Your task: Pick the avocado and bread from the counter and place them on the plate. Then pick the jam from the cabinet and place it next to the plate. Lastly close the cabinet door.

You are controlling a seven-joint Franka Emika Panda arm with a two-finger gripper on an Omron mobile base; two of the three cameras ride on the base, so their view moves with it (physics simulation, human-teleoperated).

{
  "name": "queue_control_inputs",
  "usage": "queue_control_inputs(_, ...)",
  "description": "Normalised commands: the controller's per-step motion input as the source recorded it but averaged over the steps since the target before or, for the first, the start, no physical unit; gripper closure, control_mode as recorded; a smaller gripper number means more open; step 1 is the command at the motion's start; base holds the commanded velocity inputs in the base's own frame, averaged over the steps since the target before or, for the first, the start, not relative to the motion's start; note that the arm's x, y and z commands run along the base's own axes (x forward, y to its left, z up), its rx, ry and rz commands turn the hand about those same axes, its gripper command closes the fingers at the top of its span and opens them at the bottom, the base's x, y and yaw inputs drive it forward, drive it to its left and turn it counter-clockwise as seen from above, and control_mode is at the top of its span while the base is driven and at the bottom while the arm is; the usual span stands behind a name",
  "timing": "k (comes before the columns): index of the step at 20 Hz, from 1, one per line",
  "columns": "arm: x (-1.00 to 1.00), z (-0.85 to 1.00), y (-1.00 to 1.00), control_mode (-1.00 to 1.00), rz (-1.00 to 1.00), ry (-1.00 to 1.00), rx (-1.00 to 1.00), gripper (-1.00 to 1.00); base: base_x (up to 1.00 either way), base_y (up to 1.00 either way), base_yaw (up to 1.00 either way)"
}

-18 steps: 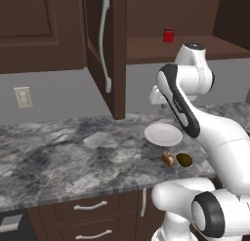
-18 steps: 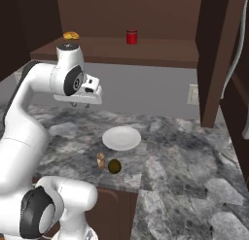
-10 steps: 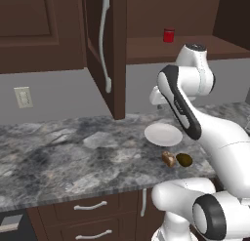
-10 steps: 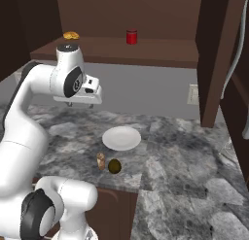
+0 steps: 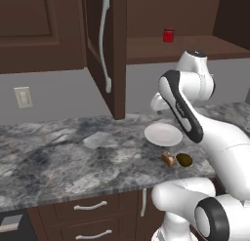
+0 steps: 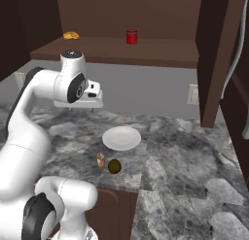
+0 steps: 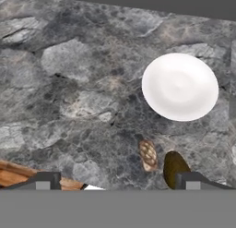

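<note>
The white plate (image 7: 179, 86) lies bare on the grey marble counter (image 7: 69, 84); it also shows as plate (image 5: 163, 134) and plate (image 6: 121, 138). Just in front of it, near the counter's edge, lie the brown bread (image 7: 148, 155) and, beside it, the dark green avocado (image 7: 174, 167), apart from each other. My gripper (image 7: 120, 182) hangs high above them, open, with nothing between its tips. The red jam (image 5: 168, 35) stands on the cabinet shelf. The cabinet door (image 5: 105, 45) stands open.
A yellow-orange item (image 6: 71, 35) sits on the shelf left of the jam (image 6: 131, 37). Wall outlets (image 5: 22, 96) are on the backsplash. Drawers (image 5: 90, 206) run under the counter. The open door (image 6: 214, 54) juts out over the counter.
The gripper's jaws have gone from shut to wide open. The arm has moved slightly, and the bread, avocado and plate have not moved.
</note>
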Motion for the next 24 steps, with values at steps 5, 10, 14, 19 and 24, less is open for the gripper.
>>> queue_control_inputs(5, -0.15, -0.19, 0.0, -1.0, 0.07, 0.0, 0.0, -1.0, 0.0, 0.0, 0.0)
queue_control_inputs(10, -0.2, -0.23, -0.01, -1.0, 0.05, 0.0, 0.0, -1.0, 0.0, 0.0, 0.0)
queue_control_inputs(14, -0.09, -0.26, -0.06, -1.0, 0.03, 0.0, 0.0, -1.0, 0.0, 0.0, 0.0)
queue_control_inputs(19, 0.0, -0.27, -0.11, -1.0, 0.0, 0.0, 0.0, -1.0, 0.0, 0.0, 0.0)
queue_control_inputs(24, 0.0, -0.24, -0.1, -1.0, 0.0, 0.0, 0.0, -1.0, 0.0, 0.0, 0.0)
